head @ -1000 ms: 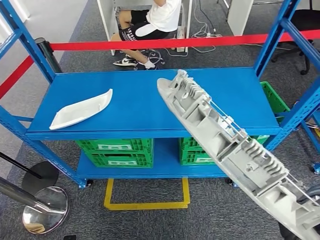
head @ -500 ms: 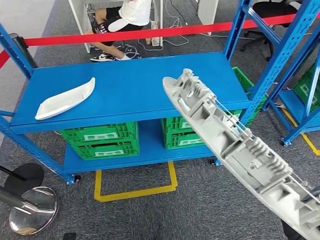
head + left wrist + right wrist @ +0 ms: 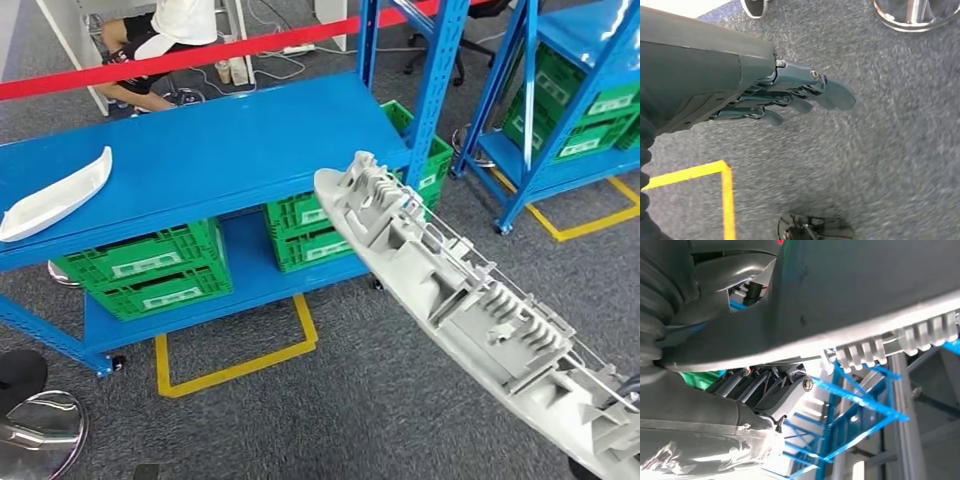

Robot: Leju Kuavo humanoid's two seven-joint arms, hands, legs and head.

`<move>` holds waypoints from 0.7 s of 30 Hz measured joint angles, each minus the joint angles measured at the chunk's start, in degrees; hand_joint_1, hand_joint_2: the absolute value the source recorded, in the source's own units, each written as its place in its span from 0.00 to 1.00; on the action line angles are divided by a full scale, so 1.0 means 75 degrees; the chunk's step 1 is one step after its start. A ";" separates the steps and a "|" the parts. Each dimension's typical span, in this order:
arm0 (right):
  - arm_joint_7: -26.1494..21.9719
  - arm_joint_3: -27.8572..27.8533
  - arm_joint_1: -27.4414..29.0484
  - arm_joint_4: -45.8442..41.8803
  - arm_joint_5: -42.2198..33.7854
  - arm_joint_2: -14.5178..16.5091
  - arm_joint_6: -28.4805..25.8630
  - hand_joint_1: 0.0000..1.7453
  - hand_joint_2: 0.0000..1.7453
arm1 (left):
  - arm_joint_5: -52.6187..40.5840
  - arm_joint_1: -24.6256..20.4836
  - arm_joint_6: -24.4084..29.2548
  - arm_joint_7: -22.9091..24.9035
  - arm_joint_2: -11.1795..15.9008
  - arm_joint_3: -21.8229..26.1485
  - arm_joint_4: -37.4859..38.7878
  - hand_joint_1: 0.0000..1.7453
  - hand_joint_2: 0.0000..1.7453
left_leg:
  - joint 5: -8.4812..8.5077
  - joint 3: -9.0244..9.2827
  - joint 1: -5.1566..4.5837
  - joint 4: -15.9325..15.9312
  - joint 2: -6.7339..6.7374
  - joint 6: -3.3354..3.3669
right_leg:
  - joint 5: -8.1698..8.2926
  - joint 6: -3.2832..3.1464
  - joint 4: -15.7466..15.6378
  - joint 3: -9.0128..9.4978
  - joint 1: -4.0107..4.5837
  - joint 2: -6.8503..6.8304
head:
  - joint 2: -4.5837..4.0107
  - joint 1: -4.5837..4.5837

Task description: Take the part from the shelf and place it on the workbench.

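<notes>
While the right hand [image 3: 764, 390] is gripping the grey part [image 3: 460, 300] over open carpet [image 3: 332, 400], beside the shelf [image 3: 226, 150] edge, the left hand [image 3: 791, 95] is hanging empty, fingers extended.

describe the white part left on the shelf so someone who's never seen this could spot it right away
Find the blue metal shelf that spans the head view. On its top deck, at the far left end, lies the white part: a smooth, curved, boat-like shell lying alone. Unlike the long grey ribbed part held in the foreground, it is plain, white and much shorter.
</notes>
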 joint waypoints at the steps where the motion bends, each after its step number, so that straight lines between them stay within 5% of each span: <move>1: 0.0001 0.0039 -0.0028 0.0000 0.0046 0.0012 0.0036 1.00 1.00 | 0.0030 0.0020 -0.0010 -0.0012 0.0012 0.0004 0.0000 0.00 1.00 | -0.0407 -0.0097 0.0018 0.0416 -0.0244 -0.0028 | 0.0083 -0.0061 0.0017 -0.0081 0.0000 0.0070 | 0.0000 -0.0014; 3: 0.0003 0.0132 -0.0092 0.0001 0.0193 0.0044 0.0103 1.00 1.00 | 0.0095 0.0041 -0.0040 -0.0072 0.0039 0.0019 0.0000 0.00 1.00 | -0.0991 -0.0257 0.0018 0.1386 -0.0398 -0.0034 | 0.0217 -0.0107 0.0064 -0.0273 0.0016 0.0224 | 0.0000 -0.0040; 5: 0.0003 0.0218 -0.0130 0.0004 0.0334 0.0087 0.0135 1.00 1.00 | 0.0130 0.0033 -0.0063 -0.0110 0.0080 0.0031 0.0000 0.00 1.00 | -0.0962 -0.0107 0.0017 0.1648 -0.0421 -0.0009 | 0.0326 -0.0101 0.0136 -0.0477 0.0028 0.0396 | 0.0000 -0.0039; 7: 0.0003 0.0273 -0.0148 0.0006 0.0406 0.0118 0.0138 1.00 1.00 | 0.0152 0.0027 -0.0069 -0.0115 0.0116 0.0034 0.0000 0.00 1.00 | -0.0558 0.0483 0.0033 0.0883 -0.0569 0.0029 | 0.0417 -0.0063 0.0228 -0.0672 0.0020 0.0583 | 0.0000 -0.0039; 9: 0.0001 0.0313 -0.0167 0.0005 0.0447 0.0140 0.0136 1.00 1.00 | 0.0169 0.0029 -0.0069 -0.0113 0.0138 0.0036 0.0000 0.00 1.00 | -0.0366 0.1060 0.0068 -0.0048 -0.0942 0.0060 | 0.0511 0.0010 0.0330 -0.0855 0.0028 0.0764 | 0.0000 -0.0039; 11: 0.0000 0.0343 -0.0172 0.0003 0.0473 0.0160 0.0111 1.00 1.00 | 0.0163 0.0034 -0.0055 -0.0104 0.0140 0.0038 0.0000 0.00 1.00 | -0.0402 0.1228 0.0069 -0.0397 -0.1113 0.0075 | 0.0643 0.0119 0.0383 -0.0994 0.0026 0.0925 | 0.0000 -0.0035; 12: -0.0001 0.0348 -0.0155 -0.0003 0.0464 0.0166 0.0076 1.00 1.00 | 0.0140 0.0038 -0.0043 -0.0098 0.0129 0.0038 0.0001 0.00 1.00 | -0.0388 0.1191 0.0058 -0.0412 -0.1031 0.0093 | 0.0721 0.0187 0.0379 -0.1057 0.0018 0.1009 | 0.0000 -0.0031; 14: -0.0001 0.0312 -0.0082 -0.0018 0.0305 0.0164 -0.0041 1.00 1.00 | 0.0063 0.0021 -0.0011 -0.0102 0.0103 0.0034 0.0001 0.00 1.00 | -0.0301 0.1068 0.0045 -0.0427 -0.0803 0.0198 | 0.0565 0.0278 0.0512 -0.1210 0.0014 0.0866 | 0.0000 0.0000; 16: 0.0001 0.0207 -0.0042 -0.0029 0.0009 0.0144 -0.0149 1.00 1.00 | -0.0017 0.0007 0.0014 -0.0165 0.0066 0.0026 0.0000 0.00 1.00 | -0.0161 0.0889 0.0014 -0.0437 -0.0559 0.0332 | -0.0115 0.0313 0.1149 -0.1435 0.0017 0.0479 | 0.0000 0.0064; 18: 0.0001 0.0058 -0.0040 -0.0032 -0.0173 0.0117 -0.0184 1.00 1.00 | -0.0053 -0.0002 0.0033 -0.0254 0.0025 0.0019 0.0000 0.00 1.00 | -0.0013 0.0699 -0.0065 -0.0427 -0.0315 0.0402 | -0.0751 0.0333 0.2122 -0.1610 0.0016 0.0294 | 0.0000 0.0101; 19: 0.0001 -0.0008 -0.0032 -0.0032 -0.0187 0.0108 -0.0167 1.00 1.00 | -0.0052 -0.0014 0.0043 -0.0282 0.0009 0.0018 0.0000 0.00 1.00 | 0.0067 0.0593 -0.0107 -0.0421 -0.0184 0.0422 | -0.0803 0.0333 0.2485 -0.1607 0.0016 0.0273 | 0.0000 0.0104; 21: 0.0005 -0.0102 -0.0015 -0.0032 -0.0142 0.0106 -0.0065 1.00 1.00 | -0.0016 -0.0051 0.0054 -0.0296 0.0006 0.0018 0.0000 0.00 1.00 | 0.0233 0.0357 -0.0189 -0.0406 0.0056 0.0443 | -0.0401 0.0293 0.2576 -0.1295 0.0024 0.0232 | 0.0000 0.0106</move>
